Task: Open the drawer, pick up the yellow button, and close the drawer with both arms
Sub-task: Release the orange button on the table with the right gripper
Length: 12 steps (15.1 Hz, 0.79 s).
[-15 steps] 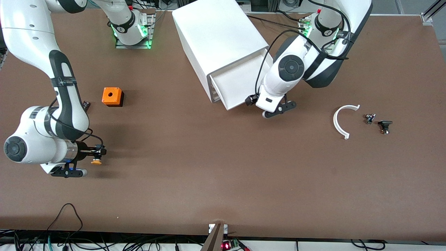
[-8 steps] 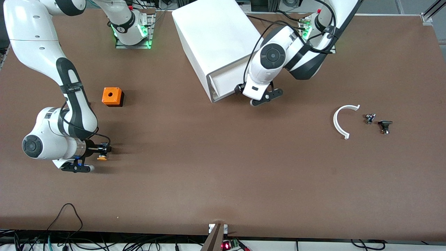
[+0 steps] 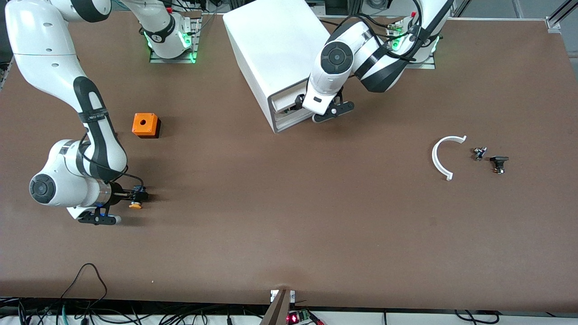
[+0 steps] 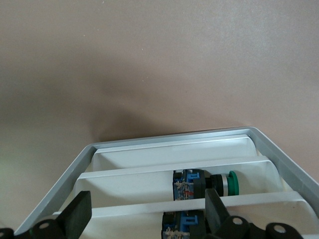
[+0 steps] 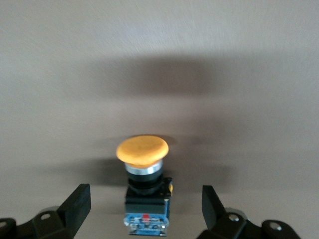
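The white cabinet (image 3: 275, 45) stands at the robots' side of the table. Its highest drawer (image 3: 284, 103) sits pushed into the cabinet. My left gripper (image 3: 299, 100) is at the cabinet's front, open, with its fingers either side of a cream drawer front (image 4: 129, 211). The button (image 3: 135, 205), orange-yellow cap on a black body, lies on the table toward the right arm's end. My right gripper (image 3: 137, 197) is open around it. In the right wrist view the button (image 5: 143, 151) sits between the fingers (image 5: 75, 205), which stand clear of it on both sides.
An orange cube with a hole (image 3: 145, 125) sits farther from the front camera than the button. A white curved piece (image 3: 444, 155) and two small black parts (image 3: 479, 153) (image 3: 498, 163) lie toward the left arm's end. A green-capped button (image 4: 230, 183) shows in a lower drawer.
The drawer was pulled out a second ago and is now pushed in, with the left gripper following it to the cabinet. The right gripper and button shifted slightly toward the table's middle.
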{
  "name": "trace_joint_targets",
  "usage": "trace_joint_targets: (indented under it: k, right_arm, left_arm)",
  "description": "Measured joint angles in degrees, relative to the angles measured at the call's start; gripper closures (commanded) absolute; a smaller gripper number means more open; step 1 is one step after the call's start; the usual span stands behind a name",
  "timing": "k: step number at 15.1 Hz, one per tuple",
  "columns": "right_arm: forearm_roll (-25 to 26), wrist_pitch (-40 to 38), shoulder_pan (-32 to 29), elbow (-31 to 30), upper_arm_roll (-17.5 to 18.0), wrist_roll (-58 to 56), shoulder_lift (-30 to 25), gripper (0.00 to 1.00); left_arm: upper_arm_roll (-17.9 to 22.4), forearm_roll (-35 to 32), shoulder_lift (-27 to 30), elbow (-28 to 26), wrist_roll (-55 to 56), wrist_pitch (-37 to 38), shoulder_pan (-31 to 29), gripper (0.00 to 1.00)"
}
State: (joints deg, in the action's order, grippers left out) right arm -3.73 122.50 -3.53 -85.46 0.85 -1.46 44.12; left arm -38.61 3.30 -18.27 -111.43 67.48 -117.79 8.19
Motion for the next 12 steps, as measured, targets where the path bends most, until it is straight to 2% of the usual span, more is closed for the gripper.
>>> trace_joint_targets:
  k: [8, 12]
  right_arm:
    - [4.07, -5.37, 2.48, 1.47, 0.65, 0.0, -12.57, 0.01]
    - [4.2, -13.82, 2.82, 1.59, 0.64, 1.3, -20.05, 0.01]
  left_arm:
    - [-1.21, 2.63, 0.01, -0.65, 0.13, 0.0, -0.15, 0.0]
    - [-1.24, 3.65, 0.0, -0.71, 0.13, 0.1, -0.28, 0.0]
